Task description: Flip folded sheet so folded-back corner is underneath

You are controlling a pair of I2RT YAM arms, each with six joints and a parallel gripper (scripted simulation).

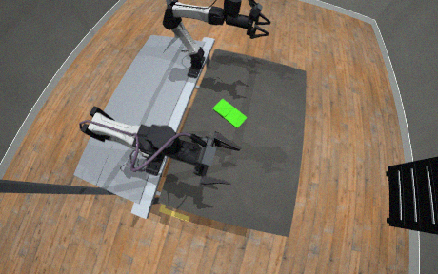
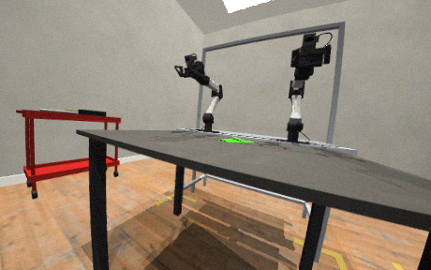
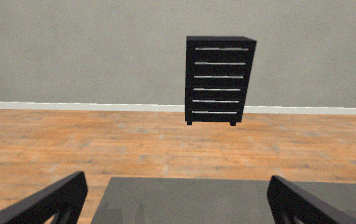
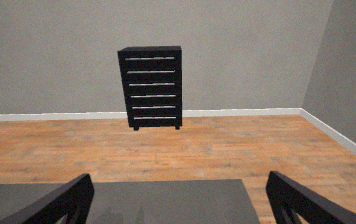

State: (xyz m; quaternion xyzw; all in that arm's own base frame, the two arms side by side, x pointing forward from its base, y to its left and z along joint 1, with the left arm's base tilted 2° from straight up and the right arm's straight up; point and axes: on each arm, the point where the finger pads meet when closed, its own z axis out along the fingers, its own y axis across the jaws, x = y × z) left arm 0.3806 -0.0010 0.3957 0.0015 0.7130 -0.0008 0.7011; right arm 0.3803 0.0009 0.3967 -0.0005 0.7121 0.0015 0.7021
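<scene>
The bright green folded sheet [image 1: 237,118] [image 2: 230,140] lies flat on the dark table [image 1: 281,143] [image 2: 187,157], between the two arms' sides. Thin lines across its upper-left half in the top view mark the folded-back corner, on the upper face. Neither wrist view shows the sheet. My left gripper [image 1: 268,28] [image 2: 310,56] [image 3: 177,182] is open and empty, high up and away from the sheet. My right gripper [image 1: 234,166] [image 2: 178,70] [image 4: 179,181] is open and empty, also raised well above the table. The sheet's underside is hidden.
Both arm bases stand on the pale bench [image 1: 138,86] along one long table edge. A black drawer cabinet [image 1: 414,195] [image 3: 217,82] [image 4: 152,90] stands on the floor beyond the table. A red cart [image 2: 70,169] stands off to one side.
</scene>
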